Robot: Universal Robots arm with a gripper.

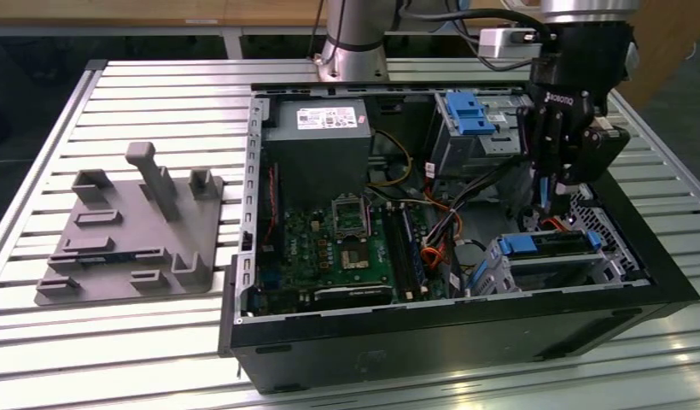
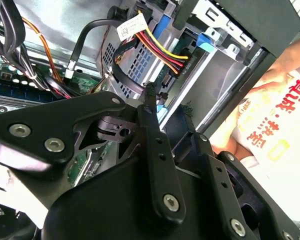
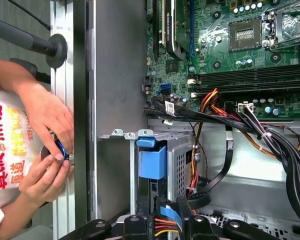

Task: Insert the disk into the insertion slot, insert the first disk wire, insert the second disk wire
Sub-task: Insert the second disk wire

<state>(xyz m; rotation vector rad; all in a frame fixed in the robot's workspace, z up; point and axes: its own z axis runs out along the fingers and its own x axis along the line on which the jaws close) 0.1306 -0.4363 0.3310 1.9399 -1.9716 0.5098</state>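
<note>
The disk [image 1: 546,245] lies in the insertion slot [image 1: 606,256], a perforated silver cage at the exterior view's right inside the open computer case. Its blue carrier shows along the top. In the first wrist view the carrier's blue end [image 3: 152,161] sits against the cage's perforated wall [image 3: 182,160]. My gripper [image 1: 551,198] hangs just above the cage's far side. A red, yellow and black wire bundle ends in a black plug [image 2: 182,62] at the cage, ahead of my gripper [image 2: 167,107]. Coloured wires and a blue cable [image 3: 170,212] pass right at my gripper [image 3: 162,221].
A taller grey bay with a blue latch [image 1: 469,113] stands behind my gripper. The motherboard [image 1: 350,248] and loose cables [image 1: 441,231] fill the case floor. A person's hands [image 3: 47,150] work just outside the case wall [image 3: 115,100]. A grey fixture [image 1: 134,226] lies on the slatted table.
</note>
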